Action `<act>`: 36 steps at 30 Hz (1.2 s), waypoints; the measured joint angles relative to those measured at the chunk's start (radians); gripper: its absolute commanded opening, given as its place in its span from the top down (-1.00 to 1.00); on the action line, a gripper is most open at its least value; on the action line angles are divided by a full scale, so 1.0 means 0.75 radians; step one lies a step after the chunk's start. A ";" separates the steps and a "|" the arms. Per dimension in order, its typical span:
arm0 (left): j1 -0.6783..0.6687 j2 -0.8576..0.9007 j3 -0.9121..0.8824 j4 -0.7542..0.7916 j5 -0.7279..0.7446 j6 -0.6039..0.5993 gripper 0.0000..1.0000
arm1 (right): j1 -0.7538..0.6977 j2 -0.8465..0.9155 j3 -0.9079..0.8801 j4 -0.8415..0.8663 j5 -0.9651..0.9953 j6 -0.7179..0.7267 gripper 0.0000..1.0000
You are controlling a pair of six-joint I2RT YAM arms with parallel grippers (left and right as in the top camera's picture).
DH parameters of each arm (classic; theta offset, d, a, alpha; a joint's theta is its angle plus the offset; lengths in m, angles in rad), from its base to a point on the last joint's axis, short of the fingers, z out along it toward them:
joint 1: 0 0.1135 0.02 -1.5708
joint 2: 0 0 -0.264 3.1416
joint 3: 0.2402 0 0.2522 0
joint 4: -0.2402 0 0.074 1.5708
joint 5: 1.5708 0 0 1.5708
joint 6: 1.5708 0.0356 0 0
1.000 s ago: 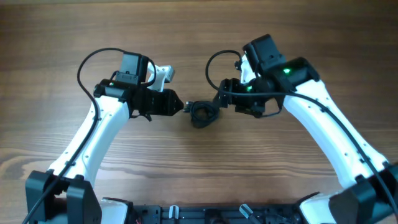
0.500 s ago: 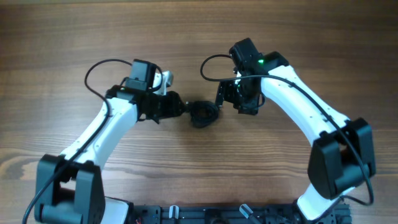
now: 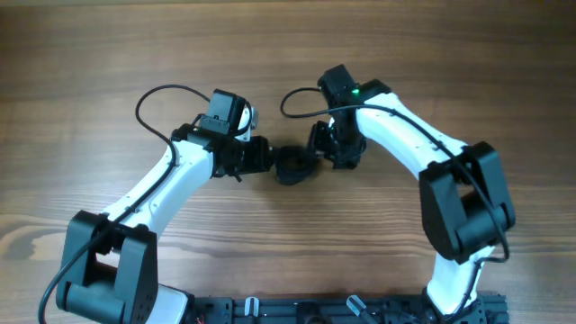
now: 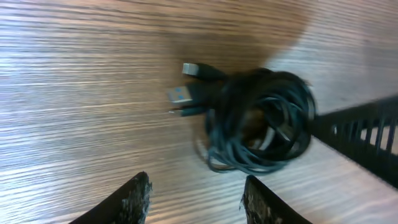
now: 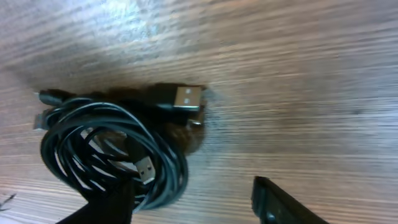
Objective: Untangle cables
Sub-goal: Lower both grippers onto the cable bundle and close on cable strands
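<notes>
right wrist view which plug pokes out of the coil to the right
The large silver-tipped USB plug at the top of the cables: it juts right past the coil, while the smaller plug lies among the loops.

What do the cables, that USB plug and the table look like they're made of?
Cables: black rubbery or plastic jacket, slight sheen, bends in loose coils. USB plug: bright metal shell, black moulded plastic grip. Table: wood-grain surface, matte; solid wood or laminate, can't tell.

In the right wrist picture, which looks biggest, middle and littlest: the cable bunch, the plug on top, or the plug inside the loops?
1. cable bunch, by far the biggest
2. plug on top
3. plug inside the loops, the littlest as it looks here
</notes>
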 measured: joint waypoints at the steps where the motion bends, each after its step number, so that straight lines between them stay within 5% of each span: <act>1: 0.000 0.000 0.000 -0.011 -0.042 -0.020 -0.04 | 0.015 0.006 0.000 0.010 -0.001 0.009 0.27; 5: 0.001 0.000 0.000 -0.043 -0.175 -0.075 -0.14 | 0.060 0.013 0.000 0.039 -0.002 0.018 0.58; 14: 0.127 0.000 -0.001 -0.099 -0.302 -0.154 -0.15 | 0.137 0.013 0.000 0.102 -0.076 0.022 0.59; 21: 0.194 0.000 -0.001 -0.077 -0.084 -0.111 -0.18 | 0.194 0.013 0.000 0.099 -0.138 -0.051 0.08; 28: 0.190 0.000 -0.001 -0.072 0.049 -0.084 0.00 | 0.094 0.013 0.000 0.042 -0.264 -0.187 -0.12; 31: 0.175 0.003 -0.001 -0.062 0.062 -0.082 -0.15 | 0.020 0.013 0.000 0.030 -0.281 -0.209 -0.41; 36: 0.115 0.077 -0.001 -0.015 0.073 -0.078 -0.19 | -0.066 0.013 0.000 0.030 -0.282 -0.220 -0.43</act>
